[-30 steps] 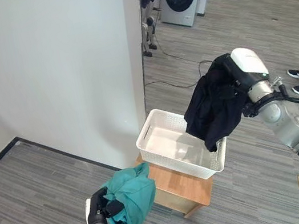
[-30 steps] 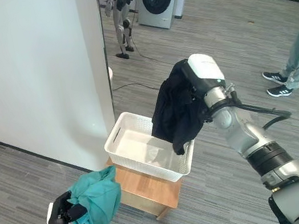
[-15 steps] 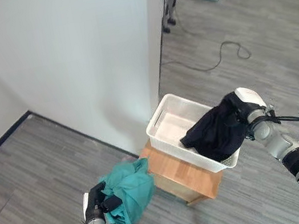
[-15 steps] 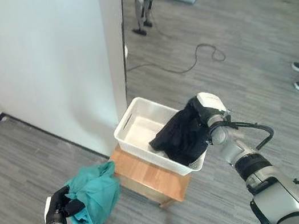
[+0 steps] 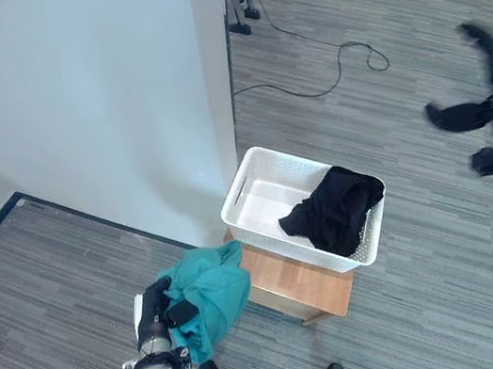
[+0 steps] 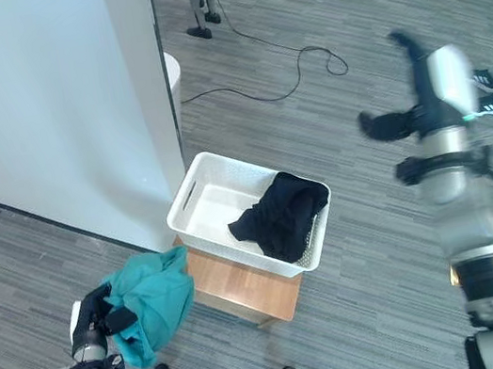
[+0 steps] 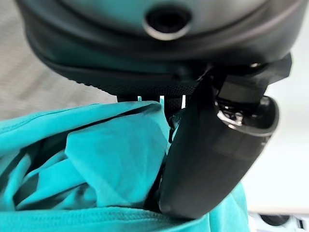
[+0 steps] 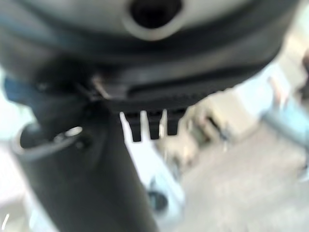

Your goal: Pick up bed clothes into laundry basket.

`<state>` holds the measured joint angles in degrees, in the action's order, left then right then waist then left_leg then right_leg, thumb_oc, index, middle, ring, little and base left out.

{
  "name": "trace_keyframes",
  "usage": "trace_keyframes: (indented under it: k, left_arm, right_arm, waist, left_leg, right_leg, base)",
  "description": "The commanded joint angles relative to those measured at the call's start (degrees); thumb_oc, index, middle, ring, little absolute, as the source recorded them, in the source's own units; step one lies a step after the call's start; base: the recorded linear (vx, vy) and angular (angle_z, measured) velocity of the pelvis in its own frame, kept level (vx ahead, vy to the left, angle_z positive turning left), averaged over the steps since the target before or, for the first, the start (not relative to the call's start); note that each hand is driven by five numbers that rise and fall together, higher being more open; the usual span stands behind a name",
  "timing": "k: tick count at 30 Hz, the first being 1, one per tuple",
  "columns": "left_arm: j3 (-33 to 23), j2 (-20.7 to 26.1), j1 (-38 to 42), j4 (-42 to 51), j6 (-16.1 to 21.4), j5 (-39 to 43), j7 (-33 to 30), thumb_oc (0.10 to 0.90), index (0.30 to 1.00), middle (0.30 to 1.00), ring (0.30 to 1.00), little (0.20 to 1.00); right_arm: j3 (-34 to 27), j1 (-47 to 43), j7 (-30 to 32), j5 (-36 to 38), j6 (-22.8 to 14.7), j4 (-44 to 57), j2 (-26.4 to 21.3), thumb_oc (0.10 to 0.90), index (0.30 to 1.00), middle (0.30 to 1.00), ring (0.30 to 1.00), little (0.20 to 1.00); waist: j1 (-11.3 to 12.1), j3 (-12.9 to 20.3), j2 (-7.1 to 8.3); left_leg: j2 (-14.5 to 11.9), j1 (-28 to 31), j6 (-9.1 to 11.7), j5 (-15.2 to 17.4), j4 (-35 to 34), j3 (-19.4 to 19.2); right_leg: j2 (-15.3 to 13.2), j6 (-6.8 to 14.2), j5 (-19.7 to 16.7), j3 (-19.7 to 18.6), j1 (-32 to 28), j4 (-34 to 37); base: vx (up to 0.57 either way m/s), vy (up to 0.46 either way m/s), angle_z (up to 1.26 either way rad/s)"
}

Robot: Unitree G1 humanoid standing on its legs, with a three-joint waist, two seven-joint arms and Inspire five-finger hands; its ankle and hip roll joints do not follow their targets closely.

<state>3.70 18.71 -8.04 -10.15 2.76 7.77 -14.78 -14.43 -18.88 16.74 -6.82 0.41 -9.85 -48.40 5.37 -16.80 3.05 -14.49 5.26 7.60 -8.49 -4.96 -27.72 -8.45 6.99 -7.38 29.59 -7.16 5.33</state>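
Black garment lies inside the white basket, draped against its far-right wall, so that piece counts as delivered. Basket sits on a low wooden desk. Teal garment remains outside, bunched in the left robot hand, fingers curled round it. Right robot hand is raised well clear, fingers spread, empty.

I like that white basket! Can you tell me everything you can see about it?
The laundry basket is white and rectangular, and looks like plastic, with little holes in its walls and a slot handle in one end. It sits upright on a low wooden stand, next to a white wall. A crumpled black garment lies inside at one end, draped up onto the rim; the rest of the pale bottom is bare. Neither hand touches it.
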Motion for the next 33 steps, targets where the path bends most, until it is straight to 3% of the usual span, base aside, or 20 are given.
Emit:
trace_keyframes:
  k: [1,2,4,6,10,14,16,20,22,27,33]
  left_arm:
    - [-1.8,2.93,5.79,10.58,6.64,-5.08,-3.61,0.4,0.3,0.3,0.3,0.3]
    - [-3.13,2.96,6.71,14.65,7.23,-4.02,-4.02,0.4,0.3,0.3,0.3,0.3]
    - [-2.88,3.51,7.17,17.15,7.26,-3.3,-3.37,0.4,0.3,0.3,0.3,0.3]
    - [-1.96,5.2,9.88,26.05,9.36,2.31,0.29,0.4,0.3,0.3,0.3,0.3]
    - [-0.76,6.8,16.55,34.8,11.34,5.18,3.06,0.4,0.3,0.3,0.3,0.3]
    - [2.05,5.43,22.67,38.48,12.5,5.29,3.55,0.4,0.3,0.3,0.3,0.3]
    - [5.22,4.19,27.77,36.56,12.19,1.91,2.44,0.4,0.3,0.3,0.3,0.3]
    - [8.04,3.51,30.41,29.51,10.33,-4.6,0.53,0.4,0.3,0.3,0.3,0.3]
    - [10.27,5.63,33.83,17.56,6.77,-15.2,-2.4,0.4,0.3,0.3,0.3,0.3]
    - [11.98,10.45,36.13,5.7,3.16,-27.71,-5.54,0.4,0.3,0.3,0.3,0.3]
    - [13.04,10.85,37.04,-3.29,0.22,-33.93,-7.65,0.4,0.3,0.3,0.3,0.3]
  right_arm:
    - [-5.68,5.48,5.73,2.17,-3.53,1.46,-4.28,0.8,0.9,0.9,0.9,0.9]
    - [-7.86,9.67,6.65,2.19,-3.29,0.64,-1.47,0.8,0.9,0.9,0.9,0.9]
    - [-8.95,12.05,6.4,2.28,-3.3,-0.37,0.34,0.8,0.9,0.9,0.9,0.9]
    - [-9.49,16.21,5.85,3.88,-2.62,-4.23,3.73,0.8,0.9,0.9,0.9,0.9]
    - [-5.75,21.92,3.97,2.46,-0.69,-14.03,10.61,0.8,0.9,0.9,0.9,0.9]
    - [-0.81,23.72,1.77,2.36,1.48,-28.45,15.03,0.8,0.9,0.9,0.9,0.9]
    - [2.58,24.15,-0.54,4.05,1.95,-39.8,18.6,0.8,0.9,0.9,0.9,0.9]
    - [4.71,25.72,-2.79,5.47,2.11,-48.81,21.79,0.8,0.9,0.9,0.9,0.9]
    - [5.12,27.8,-4.13,7.37,1.89,-54.07,23.38,0.8,0.9,0.9,0.9,0.9]
    - [2.63,30.5,-4.18,11.42,1.48,-58.87,24.72,0.8,0.9,0.9,0.9,0.9]
    - [2.52,31.85,-4.33,12.91,1.22,-60.99,25.0,0.8,0.9,0.9,0.9,0.9]
  waist:
    - [-4.66,8.15,1.38]
    - [-6.04,8.5,0.89]
    - [-6.41,8.87,0.82]
    - [-8.46,9.18,-0.06]
    - [-11.33,9.33,-1.49]
    - [-13.27,9.26,-2.4]
    - [-14.7,9.02,-3.05]
    - [-16.33,8.85,-3.62]
    - [-18.22,8.66,-4.11]
    - [-20.0,8.63,-4.7]
    - [-20.76,8.54,-4.77]
  left_leg:
    - [0.12,0.33,-0.19,9.71,-0.04,-1.51]
    - [0.3,0.79,-0.48,10.12,-0.04,-1.73]
    - [0.39,0.79,-0.62,10.13,-0.04,-1.82]
    - [0.46,1.15,-0.88,10.4,-0.04,-2.25]
    - [0.87,1.88,-1.17,10.73,-0.04,-3.15]
    - [1.3,2.39,-1.17,11.27,-0.04,-3.45]
    - [1.48,2.38,-1.28,11.02,-0.04,-3.81]
    - [1.73,2.57,-1.16,11.17,-0.04,-4.5]
    - [1.8,3.16,-0.87,11.54,-0.04,-5.18]
    - [1.72,2.98,-0.35,11.01,-0.04,-6.83]
    - [1.58,2.98,-0.01,10.86,-0.04,-8.17]
  right_leg:
    - [-3.37,2.54,9.54,-0.44,-2.56,-0.33]
    - [-3.44,2.5,9.6,-0.94,-2.53,-0.33]
    - [-3.44,2.46,9.57,-1.21,-2.36,-0.33]
    - [-3.52,2.35,9.62,-2.42,-2.01,-0.33]
    - [-3.74,2.33,9.59,-3.53,-1.99,-0.33]
    - [-3.96,2.53,9.64,-3.96,-2.17,-0.33]
    - [-4.31,2.57,9.29,-4.67,-1.75,-0.33]
    - [-4.32,2.75,9.13,-5.29,-1.27,-0.33]
    - [-4.3,3.06,9.09,-5.69,-1.14,-0.33]
    - [-4.5,3.68,8.25,-5.93,0.12,-0.33]
    - [-4.67,4.26,7.71,-6.04,0.8,-0.33]
  base:
    - [0.04,-0.009,-0.16]
    - [0.02,-0.014,-0.25]
    - [0.01,-0.019,-0.21]
    - [0.0,-0.017,-0.23]
    - [0.01,0.008,-0.14]
    - [0.0,0.005,-0.08]
    - [-0.01,0.004,-0.02]
    - [0.0,0.018,-0.11]
    - [0.03,0.009,-0.13]
    - [0.0,0.008,-0.18]
    - [0.01,0.01,-0.15]
